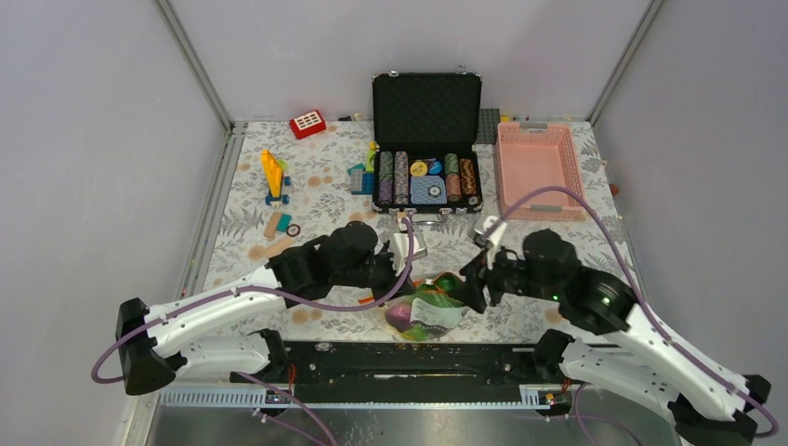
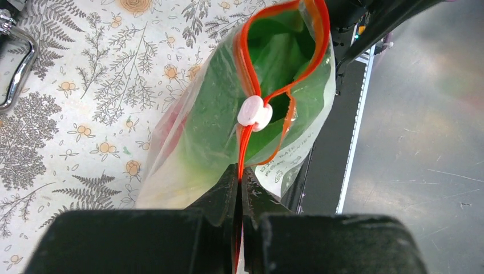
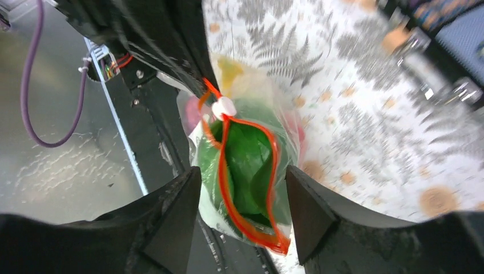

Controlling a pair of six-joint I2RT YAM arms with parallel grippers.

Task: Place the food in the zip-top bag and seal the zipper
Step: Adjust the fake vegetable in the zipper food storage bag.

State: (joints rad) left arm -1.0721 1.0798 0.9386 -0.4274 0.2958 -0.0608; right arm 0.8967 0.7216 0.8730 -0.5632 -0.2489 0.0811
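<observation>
- The left gripper (image 2: 240, 188) has its jaws pinched together on the closed end of the zipper (image 2: 244, 145), anchoring the zip-top bag (image 1: 429, 314) at the near edge of the table (image 1: 316, 200) so the white slider (image 2: 255, 112) can travel.
- The food (image 3: 246, 162) sits inside; the mouth gapes.
- The right gripper (image 3: 242, 188) flanks the open end, jaws apart, gripping nothing.

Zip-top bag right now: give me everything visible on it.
The zip-top bag is clear, floppy plastic with an orange-red zipper and a white slider part-way along; the mouth beyond it gapes. Green leafy food fills it, red and yellow behind. The left pincer is shut on the zipped end; the right pincer stands open astride the mouth. It is held at the table's near edge.
</observation>
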